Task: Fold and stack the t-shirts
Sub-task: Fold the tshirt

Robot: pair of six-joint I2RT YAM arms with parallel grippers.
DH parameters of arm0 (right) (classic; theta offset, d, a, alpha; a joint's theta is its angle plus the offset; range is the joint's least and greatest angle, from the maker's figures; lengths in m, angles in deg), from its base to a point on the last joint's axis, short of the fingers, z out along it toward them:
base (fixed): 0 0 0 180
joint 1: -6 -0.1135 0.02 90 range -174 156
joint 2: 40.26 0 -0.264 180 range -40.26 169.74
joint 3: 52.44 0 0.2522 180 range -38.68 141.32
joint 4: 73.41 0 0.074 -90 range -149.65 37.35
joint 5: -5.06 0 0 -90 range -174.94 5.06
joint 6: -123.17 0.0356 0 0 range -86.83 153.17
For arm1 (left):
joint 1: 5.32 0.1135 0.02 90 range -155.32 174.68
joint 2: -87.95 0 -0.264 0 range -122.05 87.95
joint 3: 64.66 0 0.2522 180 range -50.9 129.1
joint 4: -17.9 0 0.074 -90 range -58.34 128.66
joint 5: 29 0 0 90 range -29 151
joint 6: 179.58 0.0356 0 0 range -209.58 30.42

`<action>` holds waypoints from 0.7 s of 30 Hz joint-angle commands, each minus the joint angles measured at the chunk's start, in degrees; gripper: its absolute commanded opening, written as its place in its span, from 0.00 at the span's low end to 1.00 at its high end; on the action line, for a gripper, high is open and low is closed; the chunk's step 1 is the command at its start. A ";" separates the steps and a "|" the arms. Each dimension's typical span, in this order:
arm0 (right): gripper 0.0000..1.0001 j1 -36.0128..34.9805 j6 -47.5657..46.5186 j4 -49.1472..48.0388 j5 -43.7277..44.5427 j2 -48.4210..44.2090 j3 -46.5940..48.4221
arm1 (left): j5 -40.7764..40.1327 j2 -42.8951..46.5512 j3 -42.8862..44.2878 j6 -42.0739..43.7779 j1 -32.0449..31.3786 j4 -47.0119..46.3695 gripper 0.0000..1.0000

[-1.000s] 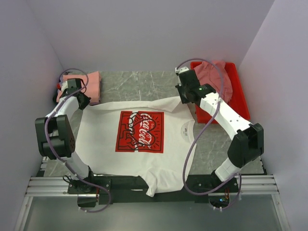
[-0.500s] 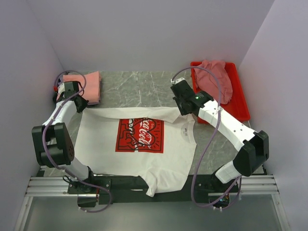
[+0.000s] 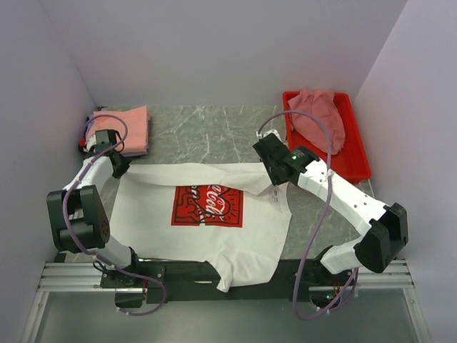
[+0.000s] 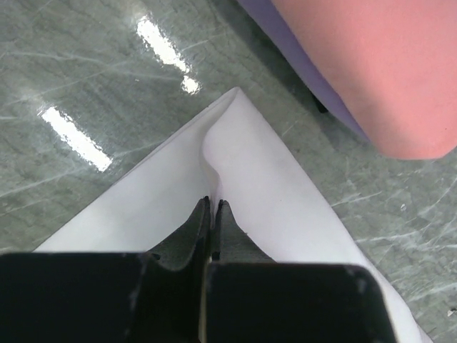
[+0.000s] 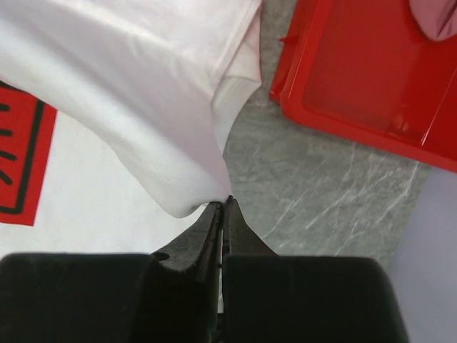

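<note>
Left end effector (image 4: pixel 212 203), right end effector (image 5: pixel 226 202) shut on white t-shirt (image 3: pixel 143 214) edge. Fold judged in hand; edge to be drawn toward the near side evenly.

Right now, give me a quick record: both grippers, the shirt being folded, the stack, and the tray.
left gripper: shut on the white t-shirt, far left corner
right gripper: shut on its far right edge
white t-shirt: print up, far edge folded toward the print
stack: salmon-orange tee on lavender tee, far left
red tray: far right, holds crumpled dusty-pink tee
</note>
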 commanded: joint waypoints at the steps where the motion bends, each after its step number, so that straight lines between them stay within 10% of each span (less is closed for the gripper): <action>1: 0.00 -0.17 1.92 1.22 2.30 -2.00 -1.66 | -1.12 2.88 -0.34 0.32 0.11 1.55 0.00; 21: 0.00 -0.79 2.45 -0.09 0.90 -1.65 -5.26 | -8.86 1.82 -2.28 -4.61 0.55 8.59 0.16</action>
